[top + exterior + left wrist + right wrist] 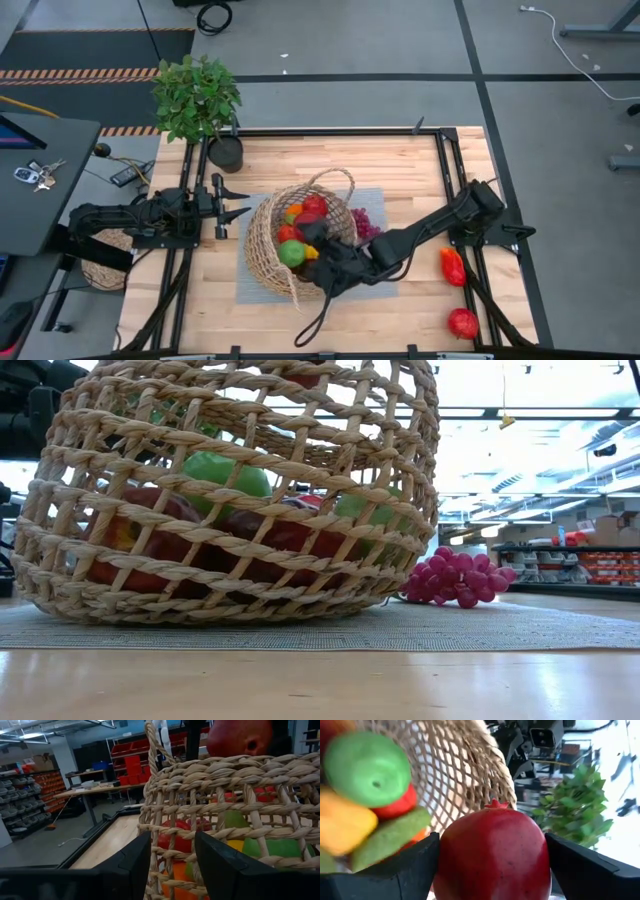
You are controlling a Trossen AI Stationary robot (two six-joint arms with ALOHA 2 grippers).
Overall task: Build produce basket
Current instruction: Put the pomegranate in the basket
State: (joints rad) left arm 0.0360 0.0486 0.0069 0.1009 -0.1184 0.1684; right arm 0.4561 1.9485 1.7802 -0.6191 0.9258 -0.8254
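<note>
The basket (230, 490) is sitting on a grey mat (400, 628) in the middle of the table (330, 160), tipped so its weave leans over the produce piled inside. Through the gaps, from table height, a green apple (225, 472) is showing above red fruit (135, 535), and a bunch of grapes (458, 577) is lying on the mat just beside the basket's wall.

The right gripper (490, 855) is reaching in over the basket's near rim, its fingers (407, 867) clamping a red pomegranate (492, 852) between them. Past the pomegranate, the wrist view is showing a green apple, a yellow piece (345, 822) and a green pear (387, 837) resting against the inside of the weave.

The left gripper (235, 200) is waiting just beside the basket's left wall, fingers (132, 865) spread apart and gripping nothing; through the weave in front of it red, green and orange fruit are showing.

Off to the right, well apart from the basket, a red pepper (453, 266) and a red fruit (462, 322) are lying on the bare wood. A potted plant (197, 100) is standing at the far left corner of the table.
</note>
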